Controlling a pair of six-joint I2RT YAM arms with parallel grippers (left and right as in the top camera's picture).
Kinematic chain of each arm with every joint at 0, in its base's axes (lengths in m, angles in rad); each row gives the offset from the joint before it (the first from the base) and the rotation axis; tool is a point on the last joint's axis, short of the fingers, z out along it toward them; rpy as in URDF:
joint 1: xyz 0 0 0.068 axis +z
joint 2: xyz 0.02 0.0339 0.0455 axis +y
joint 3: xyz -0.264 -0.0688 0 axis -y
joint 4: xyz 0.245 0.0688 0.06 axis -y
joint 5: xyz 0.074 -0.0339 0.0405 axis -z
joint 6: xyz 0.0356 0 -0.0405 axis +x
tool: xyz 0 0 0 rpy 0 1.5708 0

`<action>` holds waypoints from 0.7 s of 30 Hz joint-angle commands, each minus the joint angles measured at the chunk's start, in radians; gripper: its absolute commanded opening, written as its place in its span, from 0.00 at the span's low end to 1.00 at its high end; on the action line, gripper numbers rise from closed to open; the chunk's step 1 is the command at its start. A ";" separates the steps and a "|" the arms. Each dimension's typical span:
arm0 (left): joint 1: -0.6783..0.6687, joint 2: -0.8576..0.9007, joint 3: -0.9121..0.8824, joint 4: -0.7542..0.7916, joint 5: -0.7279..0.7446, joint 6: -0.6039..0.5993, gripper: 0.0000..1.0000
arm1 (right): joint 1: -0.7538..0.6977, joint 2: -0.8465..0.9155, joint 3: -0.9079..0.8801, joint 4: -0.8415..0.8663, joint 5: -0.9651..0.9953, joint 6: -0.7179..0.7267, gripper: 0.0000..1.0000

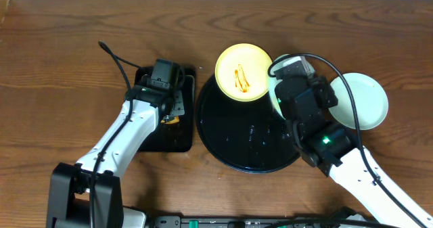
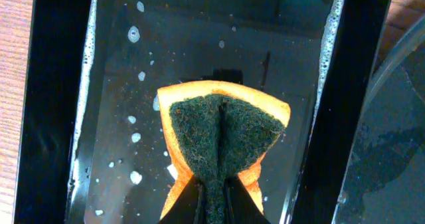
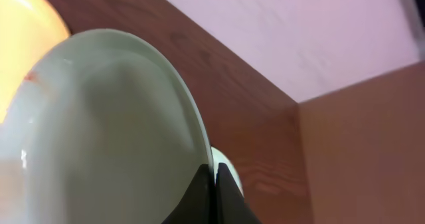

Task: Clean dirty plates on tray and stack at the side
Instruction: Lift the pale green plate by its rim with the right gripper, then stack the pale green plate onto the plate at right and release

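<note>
The left hand (image 2: 211,201) pinches the sponge (image 2: 222,137) over the soapy rectangular tray (image 2: 53,131), probably to wet it; the right hand (image 3: 216,184) clamps a mint plate (image 3: 99,131) by its rim at the right edge of the round tray (image 1: 237,137), apparently carrying it to the other mint plate on the right; the streaked yellow plate (image 1: 242,71) overlaps that tray's far rim.

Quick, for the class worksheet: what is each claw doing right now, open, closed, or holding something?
Left claw: closed, pinching the scouring sponge.
Right claw: closed on the rim of a pale mint plate.
</note>
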 commanded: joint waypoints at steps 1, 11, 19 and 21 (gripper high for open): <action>0.005 0.008 -0.006 0.001 -0.004 -0.010 0.09 | 0.011 -0.012 0.002 0.013 0.071 -0.016 0.01; 0.005 0.008 -0.006 0.000 -0.004 -0.010 0.09 | -0.062 -0.007 0.002 0.014 0.045 0.148 0.01; 0.005 0.008 -0.006 0.000 -0.001 -0.010 0.09 | -0.302 0.007 0.002 0.021 -0.043 0.252 0.01; 0.005 0.008 -0.006 0.000 -0.001 -0.010 0.09 | -0.381 0.012 0.002 0.021 -0.126 0.278 0.01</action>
